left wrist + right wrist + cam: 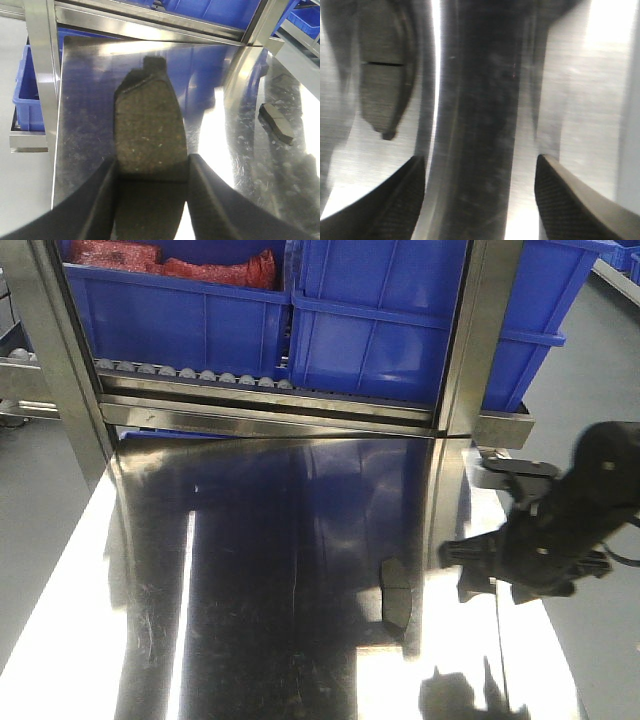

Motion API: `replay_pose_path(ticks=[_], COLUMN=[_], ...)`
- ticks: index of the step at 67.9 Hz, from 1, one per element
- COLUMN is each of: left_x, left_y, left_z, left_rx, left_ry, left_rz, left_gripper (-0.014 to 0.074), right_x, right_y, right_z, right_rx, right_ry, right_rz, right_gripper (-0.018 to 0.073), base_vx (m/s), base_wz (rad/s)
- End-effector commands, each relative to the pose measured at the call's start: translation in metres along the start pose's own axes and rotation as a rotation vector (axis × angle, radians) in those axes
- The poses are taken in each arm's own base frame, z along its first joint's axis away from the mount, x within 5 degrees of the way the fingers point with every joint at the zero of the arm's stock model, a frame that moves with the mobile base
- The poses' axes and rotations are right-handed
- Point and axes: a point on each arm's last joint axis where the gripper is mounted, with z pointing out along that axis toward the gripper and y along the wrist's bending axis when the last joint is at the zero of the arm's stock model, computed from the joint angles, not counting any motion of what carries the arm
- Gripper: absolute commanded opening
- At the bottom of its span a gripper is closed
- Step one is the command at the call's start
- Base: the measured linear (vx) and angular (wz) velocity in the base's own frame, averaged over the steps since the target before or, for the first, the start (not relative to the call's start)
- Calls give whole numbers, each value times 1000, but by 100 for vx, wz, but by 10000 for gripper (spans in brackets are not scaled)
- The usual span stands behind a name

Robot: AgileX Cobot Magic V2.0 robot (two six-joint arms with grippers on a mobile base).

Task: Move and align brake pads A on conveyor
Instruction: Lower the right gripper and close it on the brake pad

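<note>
Left gripper (pixel 152 167): clamps brake pad 1 (pixel 150 120), long axis pointing far.
Right gripper (pixel 480 162): fingers wide apart.
Brake pad 2 (pixel 397 592): on steel tabletop (pixel 250 570), long axis near-far.

Industrial parts-handling station in a factory or workshop. A polished steel tabletop (pixel 250 570) abuts a steel-framed roller rack (pixel 190 373) loaded with blue plastic bins (pixel 400 320), one holding red items (pixel 215 268). A loose brake pad (pixel 397 592) lies on the tabletop, and plain grey floor (pixel 25 180) surrounds the station.

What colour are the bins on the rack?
The bins are blue, shown best in the exterior front-facing view.
</note>
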Motion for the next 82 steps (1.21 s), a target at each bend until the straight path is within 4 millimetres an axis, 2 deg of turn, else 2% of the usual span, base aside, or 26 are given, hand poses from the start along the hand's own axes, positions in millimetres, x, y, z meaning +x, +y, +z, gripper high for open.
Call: replay_pose_path(ticks=[1, 8, 18, 42, 56, 82], left_x=[-14, -14, -14, -14, -14, -14], left_y=[-3, -3, -3, -3, -3, -3], left_z=[-3, -3, -3, -3, -3, -3], left_rx=[28, 28, 28, 28, 28, 28], left_ry=[-96, -96, -96, -96, -96, -96], left_rz=[4, 4, 4, 4, 4, 4], left_gripper=[-6, -6, -6, -6, -6, -6], right_x=[-13, -23, -38, -60, -61, -64], right_y=[26, 53, 74, 80, 77, 76], right_z=[-11, -4, 3, 20, 36, 54], right_rx=[1, 23, 14, 41, 75, 86], right_ry=[-53, -61, -68, -3, 48, 63], right_rz=[-46, -63, -63, -30, -36, -25], right_gripper=[449, 449, 450, 450, 450, 433], base_vx=[0, 0, 0, 0, 0, 0], base_wz=[0, 0, 0, 0, 0, 0])
